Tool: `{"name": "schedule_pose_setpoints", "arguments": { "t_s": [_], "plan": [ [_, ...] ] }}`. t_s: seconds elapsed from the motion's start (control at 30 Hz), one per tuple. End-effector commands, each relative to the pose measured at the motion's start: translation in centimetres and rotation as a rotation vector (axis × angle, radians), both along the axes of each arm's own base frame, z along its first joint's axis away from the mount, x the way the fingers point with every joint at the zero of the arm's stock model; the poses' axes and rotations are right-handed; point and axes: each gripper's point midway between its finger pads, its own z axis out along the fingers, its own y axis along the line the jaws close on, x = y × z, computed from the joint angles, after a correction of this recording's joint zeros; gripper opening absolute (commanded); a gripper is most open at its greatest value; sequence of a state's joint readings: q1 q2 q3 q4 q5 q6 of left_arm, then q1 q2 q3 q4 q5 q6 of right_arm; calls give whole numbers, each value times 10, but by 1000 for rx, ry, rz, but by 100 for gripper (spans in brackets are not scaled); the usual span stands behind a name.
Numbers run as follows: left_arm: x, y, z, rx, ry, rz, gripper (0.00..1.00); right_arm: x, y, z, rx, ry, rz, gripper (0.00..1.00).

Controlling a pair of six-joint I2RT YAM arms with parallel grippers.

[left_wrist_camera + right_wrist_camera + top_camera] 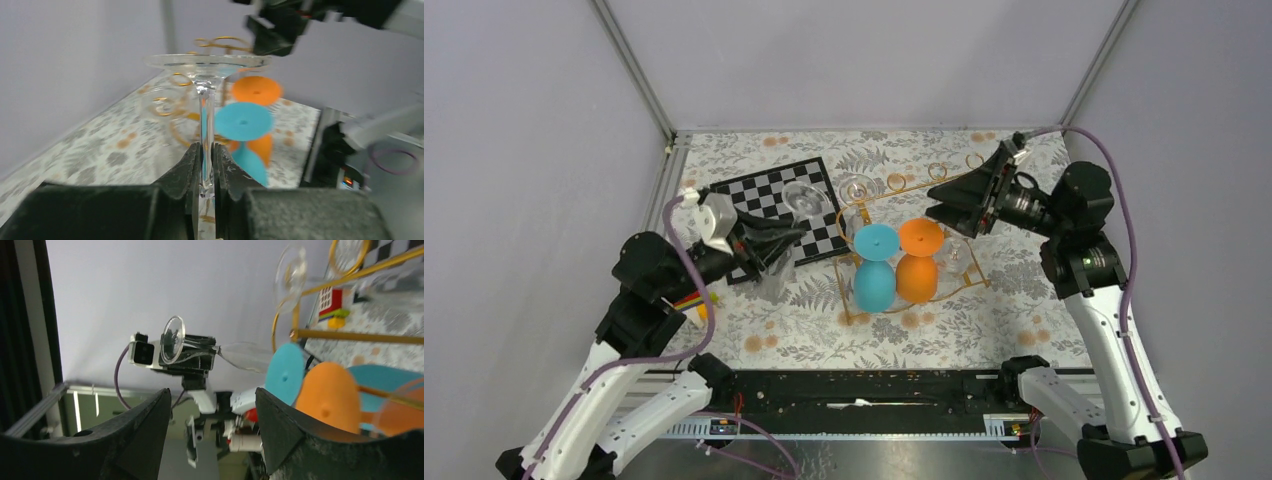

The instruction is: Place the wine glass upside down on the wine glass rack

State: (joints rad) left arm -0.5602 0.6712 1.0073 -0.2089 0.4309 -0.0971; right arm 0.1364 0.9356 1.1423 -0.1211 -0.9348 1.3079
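Note:
A clear wine glass (206, 107) is held upside down, its foot (802, 197) on top, over the chessboard. My left gripper (207, 150) is shut on its stem, left of the wine glass rack (914, 186). That rack is a gold wire frame with curled loops (220, 42). A blue glass (876, 262) and an orange glass (919, 262) hang in it upside down. My right gripper (936, 206) hovers open over the rack's back right end. From the right wrist view (212, 392) the jaws stand wide with nothing between them, and the held wine glass (172, 340) shows beyond them.
A black-and-white chessboard (759, 195) lies at the back left under the left arm. A small coloured cube with a yellow piece (699, 305) sits near the left arm's base. Another clear glass foot (854, 188) shows at the rack's back left. Grey walls close in on three sides.

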Motion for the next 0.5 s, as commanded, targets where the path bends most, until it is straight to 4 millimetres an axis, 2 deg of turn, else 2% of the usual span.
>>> {"name": "schedule_pose_setpoints", "arguments": {
  "t_s": [0.0,0.13,0.3,0.47],
  "plan": [
    [-48,-27,4,23,-52,-252,0,-30,29,17,48,-28,107,70],
    [-66,-44,1,59,-69,-336,0,-46,50,28,89,-45,177,70],
    [-71,-59,4,84,-128,-359,0,-64,71,32,108,-38,246,68],
    [-78,-69,9,91,-168,-386,0,-70,78,26,105,-24,257,66]
  ]
}}
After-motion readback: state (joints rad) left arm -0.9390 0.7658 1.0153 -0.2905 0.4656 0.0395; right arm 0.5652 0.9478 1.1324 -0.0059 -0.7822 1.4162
